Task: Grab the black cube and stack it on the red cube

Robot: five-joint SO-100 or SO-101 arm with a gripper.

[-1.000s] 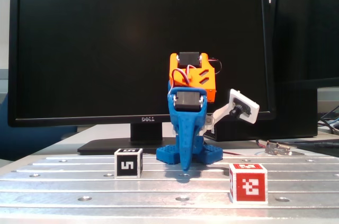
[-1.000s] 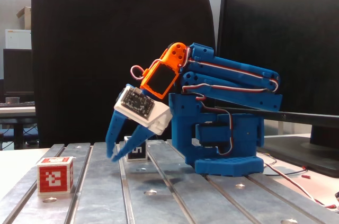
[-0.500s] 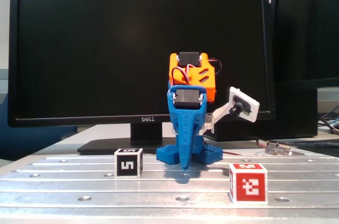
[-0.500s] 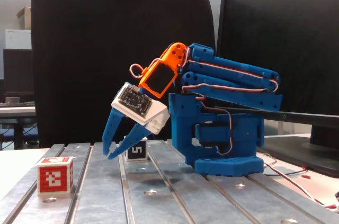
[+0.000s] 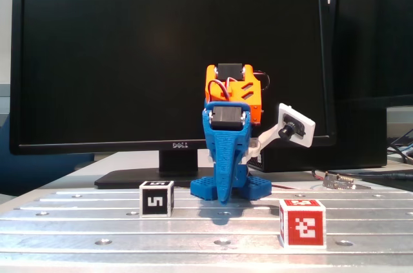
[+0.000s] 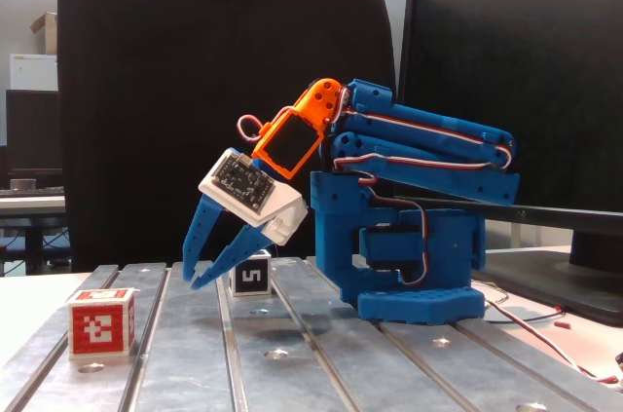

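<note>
The black cube [image 5: 157,199] stands on the slotted metal table, left of the arm in one fixed view, and shows behind the fingers in the other [image 6: 251,274]. The red cube [image 5: 302,222] stands at the front right in one fixed view and at the far left in the other [image 6: 100,322]. My blue gripper [image 6: 193,279] points down with its fingertips together, empty, just above the table. It is between the two cubes and touches neither. From the front it shows as one wedge [image 5: 224,197], right of the black cube.
The blue arm base [image 6: 419,276] is fixed to the grooved table [image 5: 97,228]. A Dell monitor [image 5: 174,60] stands behind it. A metal connector [image 5: 340,181] and cables lie at the back right. A white camera module [image 5: 295,128] rides on the wrist.
</note>
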